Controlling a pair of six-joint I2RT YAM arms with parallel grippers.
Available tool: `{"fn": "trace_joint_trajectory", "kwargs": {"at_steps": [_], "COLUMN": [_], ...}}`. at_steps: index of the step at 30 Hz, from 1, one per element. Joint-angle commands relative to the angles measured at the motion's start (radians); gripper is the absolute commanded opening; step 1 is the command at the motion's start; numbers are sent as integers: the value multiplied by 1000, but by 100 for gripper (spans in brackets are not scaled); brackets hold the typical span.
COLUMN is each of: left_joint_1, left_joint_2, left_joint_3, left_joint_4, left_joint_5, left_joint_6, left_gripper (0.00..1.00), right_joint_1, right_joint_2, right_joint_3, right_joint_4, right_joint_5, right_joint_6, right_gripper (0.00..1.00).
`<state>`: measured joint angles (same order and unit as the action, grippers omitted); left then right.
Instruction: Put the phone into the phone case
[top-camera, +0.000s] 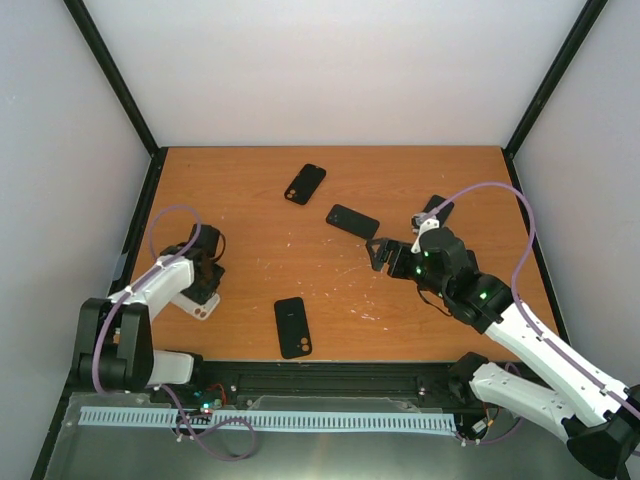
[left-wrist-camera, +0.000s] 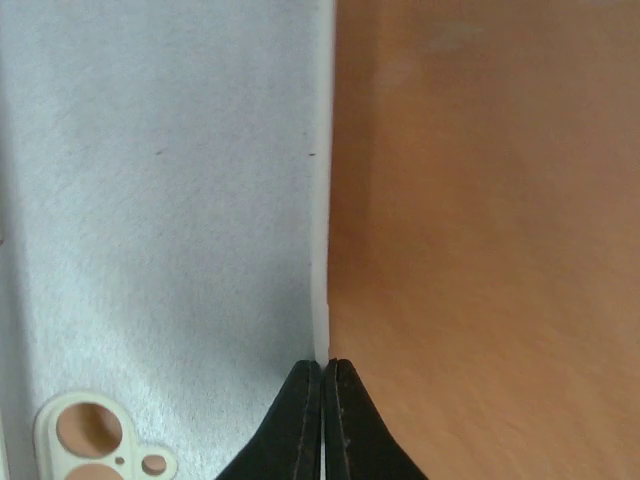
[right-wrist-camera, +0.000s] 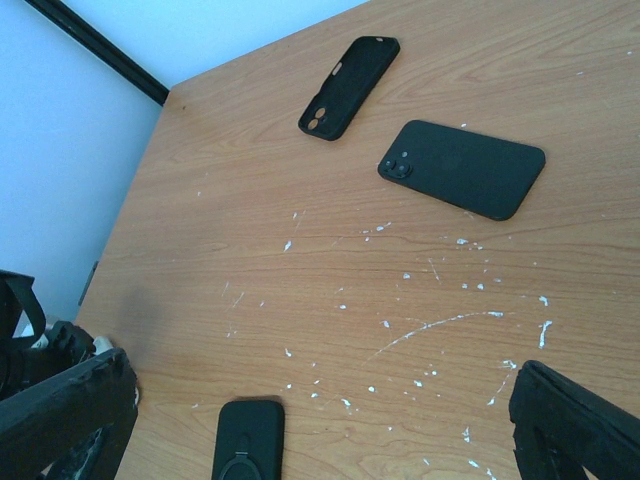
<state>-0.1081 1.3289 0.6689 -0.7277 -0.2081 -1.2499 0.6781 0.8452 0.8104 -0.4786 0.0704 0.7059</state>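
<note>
A black phone lies camera side up at the table's middle back; it also shows in the right wrist view. A black phone case lies beyond it, also in the right wrist view. My right gripper is open and empty just right of the phone, above the table. My left gripper is at the left edge of the table, shut on the thin side wall of a white phone case. The left wrist view shows that gripper and the white case with its camera cutout.
A black case with a ring holder lies near the front middle, also in the right wrist view. Another black item lies behind the right arm. White scratch marks dot the wooden table. Walls enclose three sides.
</note>
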Motion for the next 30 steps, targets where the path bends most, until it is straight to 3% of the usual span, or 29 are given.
{"fn": "trace_joint_trajectory", "kwargs": {"at_steps": [1, 4, 10, 19, 24, 30], "left_joint_1": [-121, -224, -322, -490, -490, -479], "left_joint_2": [16, 39, 65, 81, 128, 156], "left_joint_3": [121, 164, 197, 225, 273, 281], "left_joint_4": [109, 182, 401, 478, 413, 408], "left_joint_5": [-13, 35, 303, 225, 197, 204], "left_joint_6": [196, 292, 596, 1002, 952, 872], "left_gripper": [0, 0, 0, 0, 0, 0], "right_joint_1": [-5, -5, -5, -5, -45, -246], "right_joint_2": [8, 43, 105, 104, 149, 295], "right_joint_3": [-14, 3, 43, 54, 136, 167], "right_joint_4": [7, -20, -86, -134, -233, -182], "right_joint_5": [5, 24, 74, 182, 336, 282], "right_joint_6": [-9, -16, -34, -37, -107, -273], "right_gripper": [100, 100, 100, 100, 100, 98]}}
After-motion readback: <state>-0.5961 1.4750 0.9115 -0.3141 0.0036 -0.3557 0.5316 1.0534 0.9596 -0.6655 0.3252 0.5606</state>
